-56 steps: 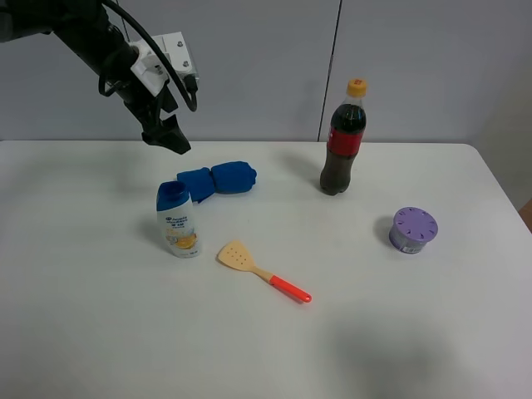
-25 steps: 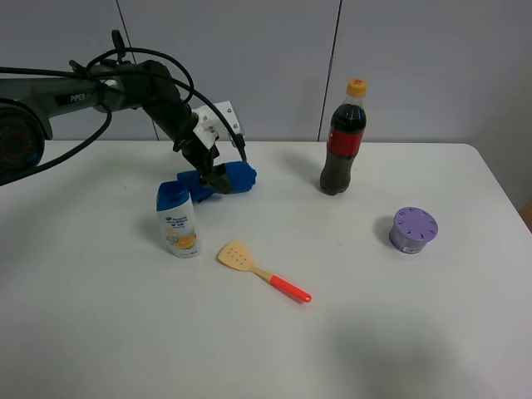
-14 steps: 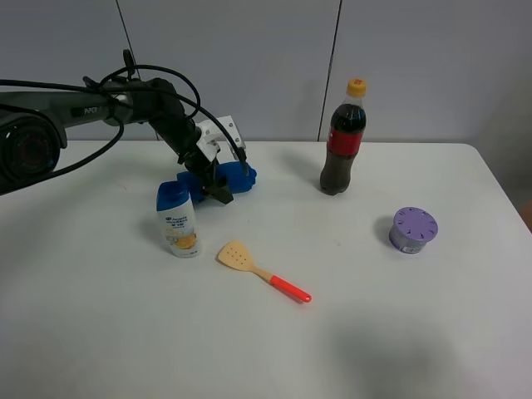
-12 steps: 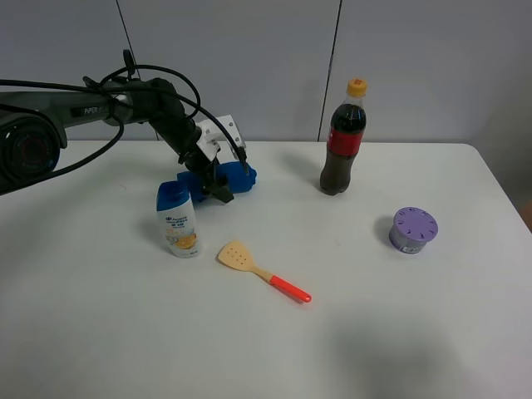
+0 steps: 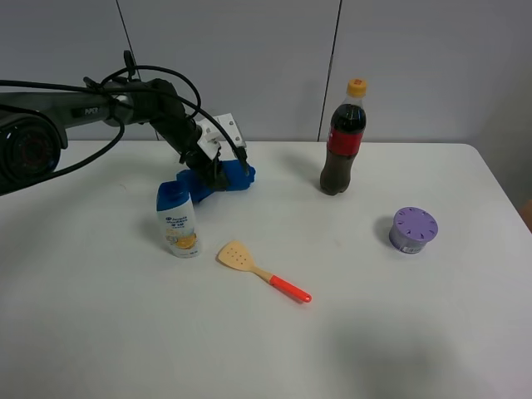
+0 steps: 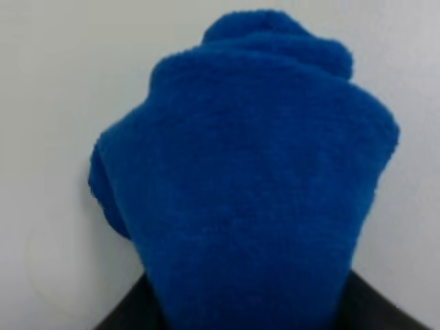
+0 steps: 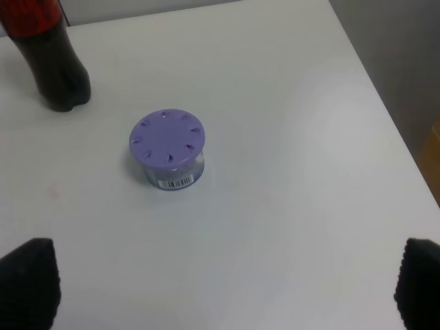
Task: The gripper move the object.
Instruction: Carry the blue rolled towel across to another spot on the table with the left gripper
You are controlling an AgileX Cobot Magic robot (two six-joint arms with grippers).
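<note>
L→R: shampoo bottle (image 5: 177,220) stands just beside the blue cloth bundle (image 5: 236,176) at the table's (image 5: 100,332) rear left, your left gripper (image 5: 213,169) pinching its middle, so a low drag could topple that bottle; right gripper (image 7: 223,283) spread, holding nothing.
</note>
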